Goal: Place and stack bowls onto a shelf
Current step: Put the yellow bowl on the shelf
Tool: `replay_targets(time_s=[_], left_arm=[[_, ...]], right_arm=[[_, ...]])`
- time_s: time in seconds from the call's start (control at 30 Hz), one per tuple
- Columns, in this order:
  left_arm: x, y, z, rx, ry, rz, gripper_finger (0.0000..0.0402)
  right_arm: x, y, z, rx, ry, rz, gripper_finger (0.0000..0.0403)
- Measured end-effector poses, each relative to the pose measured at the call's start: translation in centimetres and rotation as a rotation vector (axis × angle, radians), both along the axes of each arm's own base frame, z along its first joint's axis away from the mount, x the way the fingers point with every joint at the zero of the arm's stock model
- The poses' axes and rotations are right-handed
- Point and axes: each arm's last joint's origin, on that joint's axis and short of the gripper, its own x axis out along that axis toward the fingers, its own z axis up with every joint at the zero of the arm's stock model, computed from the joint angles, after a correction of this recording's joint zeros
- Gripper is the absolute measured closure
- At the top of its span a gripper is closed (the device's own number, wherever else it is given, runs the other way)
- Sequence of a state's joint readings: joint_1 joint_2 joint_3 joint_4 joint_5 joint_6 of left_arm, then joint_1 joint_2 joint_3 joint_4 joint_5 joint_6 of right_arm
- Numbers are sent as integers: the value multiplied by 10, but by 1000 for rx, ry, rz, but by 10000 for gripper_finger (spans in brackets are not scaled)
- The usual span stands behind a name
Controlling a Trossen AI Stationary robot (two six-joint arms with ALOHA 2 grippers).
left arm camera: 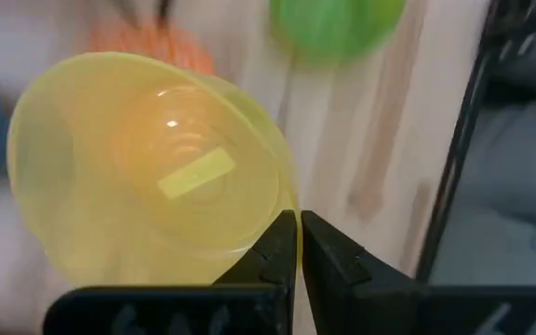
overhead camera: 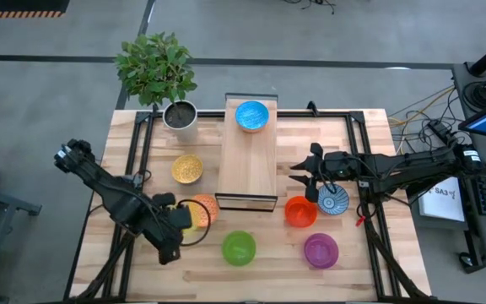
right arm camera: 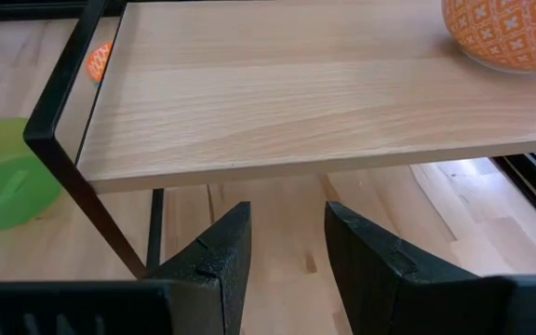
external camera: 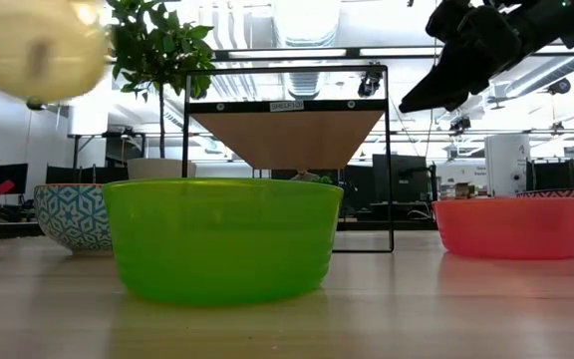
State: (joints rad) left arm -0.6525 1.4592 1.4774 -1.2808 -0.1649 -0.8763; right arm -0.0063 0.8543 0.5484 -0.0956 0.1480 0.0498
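My left gripper (overhead camera: 178,219) is shut on the yellow bowl (left arm camera: 147,167) above the table's near left part. The low view shows the bowl high up (external camera: 33,50). The orange bowl (overhead camera: 206,207) lies just beyond it. A bowl that is blue inside (overhead camera: 252,116) and orange-patterned outside (right arm camera: 505,33) stands on the far end of the shelf (overhead camera: 247,160). My right gripper (overhead camera: 304,177) is open and empty (right arm camera: 287,247), just right of the shelf's near end. The gold (overhead camera: 187,169), green (overhead camera: 239,247), red (overhead camera: 300,211), patterned blue-white (overhead camera: 333,200) and purple (overhead camera: 321,250) bowls stand on the table. My left gripper pinches the yellow bowl's rim (left arm camera: 280,207) between its two fingertips (left arm camera: 277,244); the thin wall sits between the nearly closed fingers. The bowl is lifted clear of the table and tipped, its inside facing the wrist camera.
A white plant pot with a green plant (overhead camera: 180,118) stands at the table's far left, beside the shelf. The shelf's dark frame legs (right arm camera: 91,200) stand in front of my right gripper. Cables and equipment (overhead camera: 479,186) lie off the table's right edge.
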Motion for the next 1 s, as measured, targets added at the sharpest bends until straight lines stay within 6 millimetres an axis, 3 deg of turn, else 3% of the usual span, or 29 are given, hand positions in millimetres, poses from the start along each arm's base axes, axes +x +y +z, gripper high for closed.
replay_targets(time_s=[0.17,0.33,0.47,0.73,1.0], left_arm=[[19,1,31,214,-222,-107,401],[47,9,46,381,-305,-233,401],[71,23,45,478,-287,-306,401],[109,62,23,614,-156,-392,402],[134,107,15,655,-132,-322,402]], right_arm=[[0,1,-1,13,4,24,275],[-4,2,1,25,7,45,275],[-11,2,5,38,1,39,275],[-24,4,13,55,-32,45,275],[-26,4,14,50,-37,48,275]])
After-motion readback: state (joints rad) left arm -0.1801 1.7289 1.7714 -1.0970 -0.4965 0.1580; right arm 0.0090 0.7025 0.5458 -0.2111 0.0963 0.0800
